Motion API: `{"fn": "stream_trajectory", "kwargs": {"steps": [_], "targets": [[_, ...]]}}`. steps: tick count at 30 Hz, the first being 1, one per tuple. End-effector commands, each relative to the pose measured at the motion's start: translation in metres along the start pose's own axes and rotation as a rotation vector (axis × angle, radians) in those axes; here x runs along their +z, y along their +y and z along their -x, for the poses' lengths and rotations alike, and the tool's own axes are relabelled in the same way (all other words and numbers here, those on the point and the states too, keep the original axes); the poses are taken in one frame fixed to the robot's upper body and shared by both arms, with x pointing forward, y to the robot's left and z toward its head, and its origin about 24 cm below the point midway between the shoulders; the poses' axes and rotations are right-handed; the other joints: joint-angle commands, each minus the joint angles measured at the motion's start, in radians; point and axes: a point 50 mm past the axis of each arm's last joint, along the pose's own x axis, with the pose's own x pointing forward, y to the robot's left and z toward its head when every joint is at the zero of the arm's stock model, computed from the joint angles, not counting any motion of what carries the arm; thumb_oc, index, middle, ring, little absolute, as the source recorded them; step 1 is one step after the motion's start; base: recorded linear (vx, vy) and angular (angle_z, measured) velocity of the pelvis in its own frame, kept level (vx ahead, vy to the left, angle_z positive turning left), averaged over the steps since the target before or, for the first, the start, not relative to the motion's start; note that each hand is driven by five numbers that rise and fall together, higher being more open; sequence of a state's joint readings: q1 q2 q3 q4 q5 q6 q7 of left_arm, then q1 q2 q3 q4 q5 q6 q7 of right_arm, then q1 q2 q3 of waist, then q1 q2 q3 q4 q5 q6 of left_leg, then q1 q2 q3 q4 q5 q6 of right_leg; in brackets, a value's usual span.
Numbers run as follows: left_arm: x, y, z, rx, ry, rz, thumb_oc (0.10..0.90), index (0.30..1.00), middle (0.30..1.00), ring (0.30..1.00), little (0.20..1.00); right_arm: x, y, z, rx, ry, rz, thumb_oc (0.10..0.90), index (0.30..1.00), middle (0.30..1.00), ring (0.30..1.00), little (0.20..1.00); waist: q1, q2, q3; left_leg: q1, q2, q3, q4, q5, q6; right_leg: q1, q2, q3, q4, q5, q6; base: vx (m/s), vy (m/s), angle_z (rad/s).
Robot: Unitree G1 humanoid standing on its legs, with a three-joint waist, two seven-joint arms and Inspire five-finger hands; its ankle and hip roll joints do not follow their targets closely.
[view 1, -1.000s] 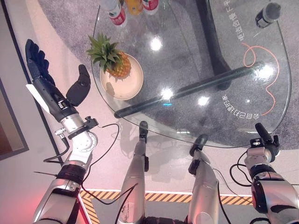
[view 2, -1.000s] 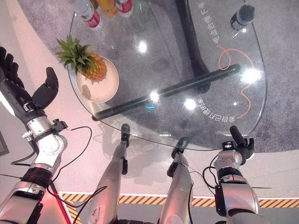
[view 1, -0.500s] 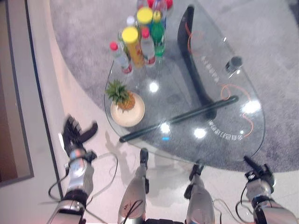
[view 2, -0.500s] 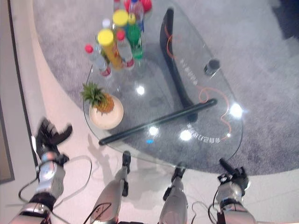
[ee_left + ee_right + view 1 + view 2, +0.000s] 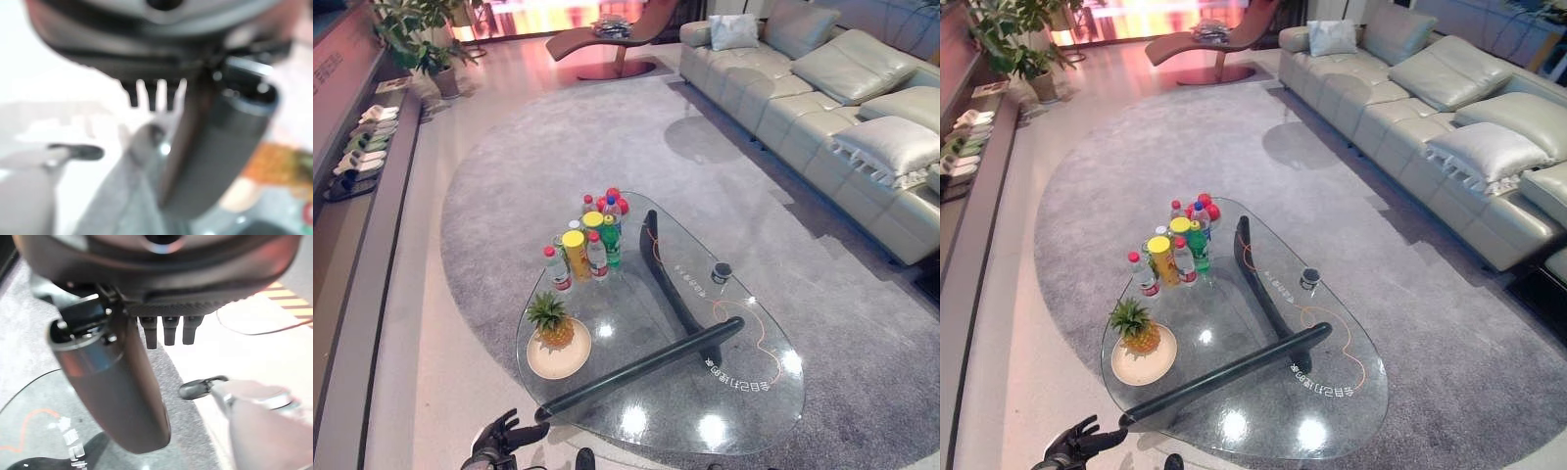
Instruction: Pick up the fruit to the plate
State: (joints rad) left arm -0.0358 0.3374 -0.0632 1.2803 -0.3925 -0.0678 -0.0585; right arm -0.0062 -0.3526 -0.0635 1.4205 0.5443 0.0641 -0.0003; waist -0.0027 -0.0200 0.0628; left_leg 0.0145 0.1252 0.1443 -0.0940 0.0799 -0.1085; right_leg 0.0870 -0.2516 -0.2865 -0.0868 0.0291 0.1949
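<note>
Now the view has lifted; pineapple (image 5: pixel 551 324) stays on plate (image 5: pixel 559 363), both hands' fingers (image 5: pixel 505 431) open, empty.

White lettering printed on glass table (image 5: pixel 744 411), near the orange squiggle (image 5: pixel 756 333); a second line runs beside the dark bar (image 5: pixel 636 367). Characters too small to read. Bottles (image 5: pixel 587 245) carry labels, likewise unreadable.
</note>
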Motion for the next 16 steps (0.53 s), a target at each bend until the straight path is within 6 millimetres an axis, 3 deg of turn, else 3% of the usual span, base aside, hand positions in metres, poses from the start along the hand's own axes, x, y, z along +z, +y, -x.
{"fn": "stream_trajectory", "kwargs": {"steps": [1,6,16], "targets": [[0.007,0.005,-0.003,0.007,0.084,-0.081,0.800,0.900,0.900,0.900,0.900,0.007,0.002,0.000,0.002,0.021,0.086,0.800,0.900,0.900,0.900,0.900,0.016,0.029,0.015,0.041,0.087,0.043,0.007,0.017,-0.055,-0.004,-0.019,0.020,0.004,0.091,0.021,0.06,0.019,-0.09],[-0.009,0.002,0.000,-0.034,0.192,-0.163,0.800,0.900,0.900,0.900,0.900,0.001,0.006,0.000,0.010,0.064,0.188,0.800,0.900,0.900,0.900,0.900,0.007,0.032,-0.001,0.071,0.087,0.059,0.007,0.000,-0.048,0.016,-0.022,0.022,0.005,0.083,0.019,0.05,0.016,-0.09],[-0.015,-0.005,0.000,-0.077,0.221,-0.186,0.800,0.900,0.900,0.900,0.900,-0.004,0.013,0.000,0.030,0.103,0.251,0.800,0.900,0.900,0.900,0.900,0.014,0.032,-0.023,0.088,0.096,0.063,0.007,-0.007,-0.052,0.027,-0.023,0.015,0.000,0.086,0.023,0.02,0.003,0.00]]}}
